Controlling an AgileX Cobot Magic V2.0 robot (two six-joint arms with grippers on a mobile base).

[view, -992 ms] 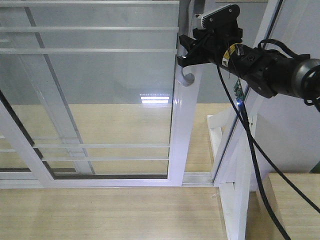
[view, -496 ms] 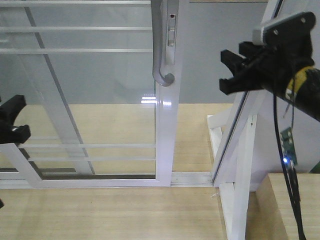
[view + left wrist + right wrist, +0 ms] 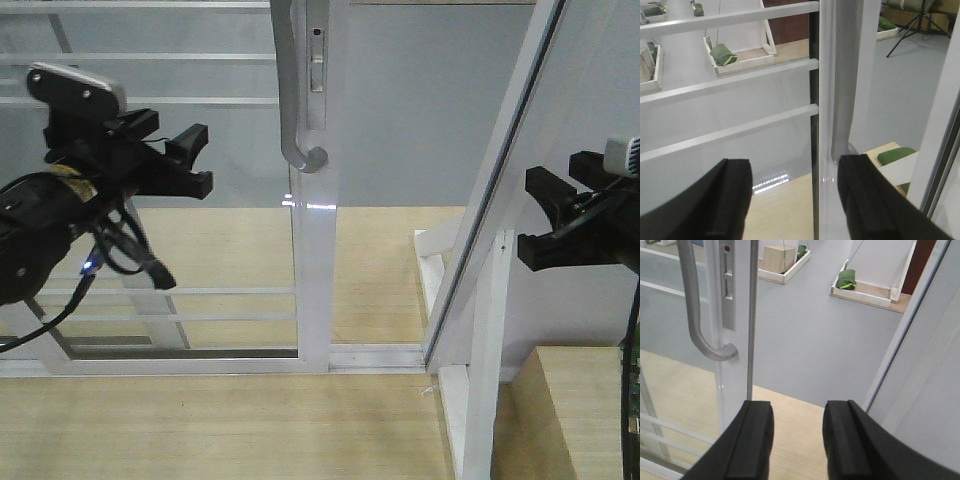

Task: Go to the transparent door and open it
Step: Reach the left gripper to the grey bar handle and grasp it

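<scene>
Spread wide at left gripper, about half open at right gripper, and gripping nothing at either. Between them, nearer the left: transparent door, partway open, long axis vertical, handle upright. Open gap from door edge to right gripper.
</scene>
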